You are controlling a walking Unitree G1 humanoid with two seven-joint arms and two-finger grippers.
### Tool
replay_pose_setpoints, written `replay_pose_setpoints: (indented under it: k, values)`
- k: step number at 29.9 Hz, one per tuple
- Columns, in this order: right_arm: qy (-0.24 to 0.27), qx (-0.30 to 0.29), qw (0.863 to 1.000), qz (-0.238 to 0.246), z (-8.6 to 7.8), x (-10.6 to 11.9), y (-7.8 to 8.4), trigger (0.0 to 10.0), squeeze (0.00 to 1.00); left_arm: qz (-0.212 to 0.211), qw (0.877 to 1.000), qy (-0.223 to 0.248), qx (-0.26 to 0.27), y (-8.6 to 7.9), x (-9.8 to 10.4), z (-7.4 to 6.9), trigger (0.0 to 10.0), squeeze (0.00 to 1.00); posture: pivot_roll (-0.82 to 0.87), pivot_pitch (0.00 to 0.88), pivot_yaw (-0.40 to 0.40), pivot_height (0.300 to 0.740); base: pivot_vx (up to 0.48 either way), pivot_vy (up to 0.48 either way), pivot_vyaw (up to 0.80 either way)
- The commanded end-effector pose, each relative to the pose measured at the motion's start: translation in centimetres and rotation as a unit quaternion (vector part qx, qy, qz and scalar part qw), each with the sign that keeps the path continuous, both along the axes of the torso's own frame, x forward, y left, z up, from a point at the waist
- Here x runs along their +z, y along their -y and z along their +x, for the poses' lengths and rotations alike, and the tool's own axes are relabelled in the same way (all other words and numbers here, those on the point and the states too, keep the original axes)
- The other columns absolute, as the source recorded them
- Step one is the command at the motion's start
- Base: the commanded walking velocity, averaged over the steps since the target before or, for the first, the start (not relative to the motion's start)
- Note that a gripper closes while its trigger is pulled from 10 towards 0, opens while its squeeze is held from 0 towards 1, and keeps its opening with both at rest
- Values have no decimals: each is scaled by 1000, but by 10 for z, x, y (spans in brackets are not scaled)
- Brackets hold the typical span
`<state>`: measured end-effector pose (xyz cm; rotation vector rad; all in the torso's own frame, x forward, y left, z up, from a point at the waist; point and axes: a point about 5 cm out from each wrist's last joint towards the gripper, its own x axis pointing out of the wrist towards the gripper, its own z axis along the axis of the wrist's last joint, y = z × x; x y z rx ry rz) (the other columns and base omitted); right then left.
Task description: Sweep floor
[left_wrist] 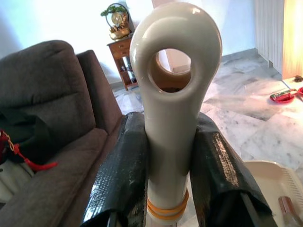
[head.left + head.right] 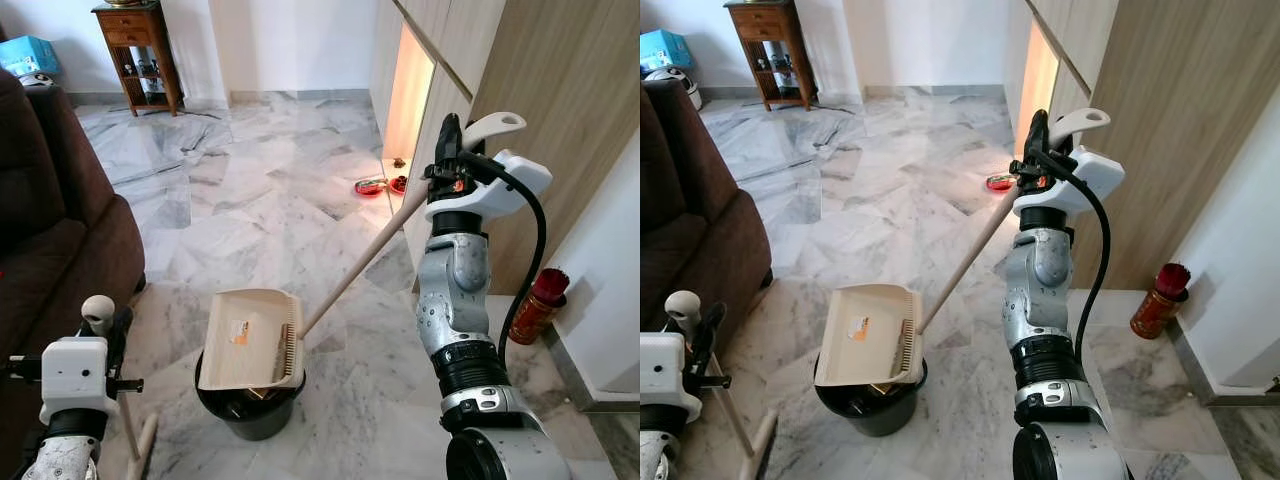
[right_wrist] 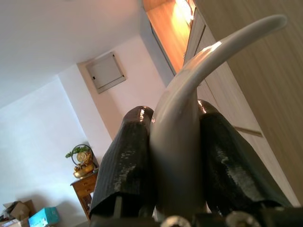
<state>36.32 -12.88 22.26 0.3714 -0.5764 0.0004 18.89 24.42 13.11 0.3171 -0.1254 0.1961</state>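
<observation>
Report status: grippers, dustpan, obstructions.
Right gripper shut on dustpan handle, raised by the cabinet. Left gripper shut on broom handle, low beside sofa. Dustpan tipped over black bin. Red bottle right, against wall.

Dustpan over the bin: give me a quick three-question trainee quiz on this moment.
1. True or false: the cream plastic dustpan rests on the round black bin.
2. Which claw holds the dustpan's long handle?
A. left claw
B. right claw
3. Fill in: the left claw grips a pale handle end with a ___ through it.

Key: 1 true; 2 B, the right claw; 3 hole.
</observation>
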Motion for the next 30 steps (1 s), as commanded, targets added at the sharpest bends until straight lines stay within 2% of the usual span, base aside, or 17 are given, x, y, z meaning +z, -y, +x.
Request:
replay_pose_setpoints:
  k: [1, 23, 30]
  values:
    - [26, 4, 1000, 12, 1, 15, -3, 10000, 0, 16, 1000, 23, 8, -3, 12, 1, 10000, 0, 156, 0, 27, 740, 322, 0, 0]
    - [26, 2, 1000, 7, 1, 15, -2, 10000, 0, 17, 999, 31, 6, 1, 13, 4, 10000, 0, 159, 0, 22, 740, 346, 0, 0]
    - [28, 6, 1000, 8, 1, 16, -3, 10000, 0, 16, 999, 39, 1, 3, 14, 5, 10000, 0, 158, 0, 21, 740, 36, 0, 0]
